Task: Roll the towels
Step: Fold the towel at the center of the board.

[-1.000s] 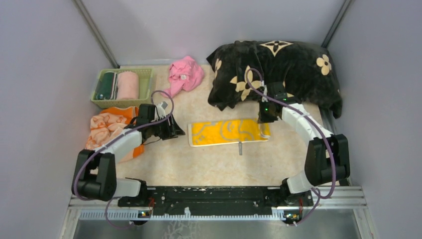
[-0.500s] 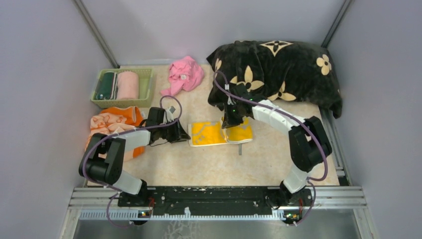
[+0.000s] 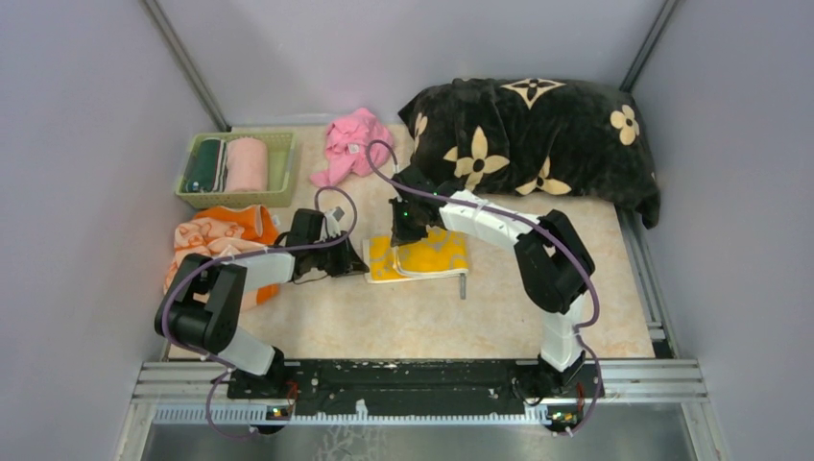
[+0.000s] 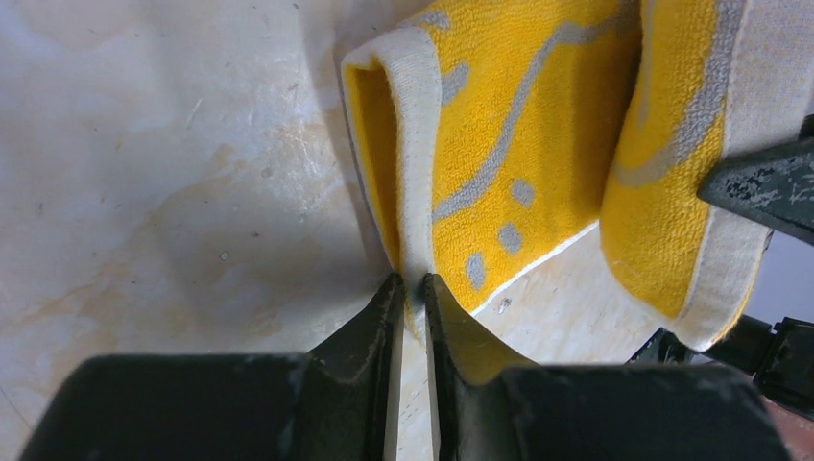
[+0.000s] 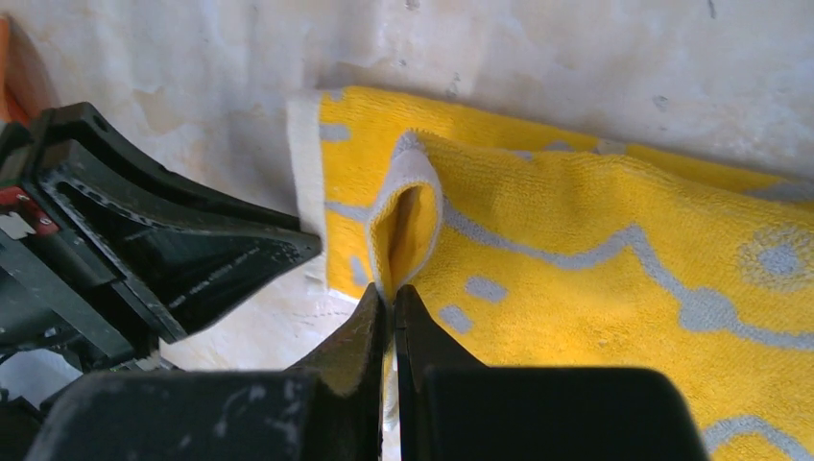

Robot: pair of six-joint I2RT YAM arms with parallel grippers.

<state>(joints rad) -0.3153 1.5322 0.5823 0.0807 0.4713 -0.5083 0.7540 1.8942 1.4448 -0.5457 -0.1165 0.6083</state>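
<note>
The yellow terry-cloth towel (image 3: 427,257) with grey outlines and a white hem lies doubled over on itself in the middle of the beige counter (image 3: 432,327); the left gripper (image 4: 411,285) is at the towel's left end, jaws nearly together on the white hem; the right gripper (image 5: 389,293), over the towel's far left part, is clamped tight on a raised fold of the cloth.

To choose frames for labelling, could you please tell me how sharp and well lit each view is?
Top external view: soft, even light, sharp, though the black blanket shows little fold detail. Left wrist view: yellow towel crisp; left gripper dark, nearly featureless. Right wrist view: towel weave crisp, right gripper equally dark.
</note>
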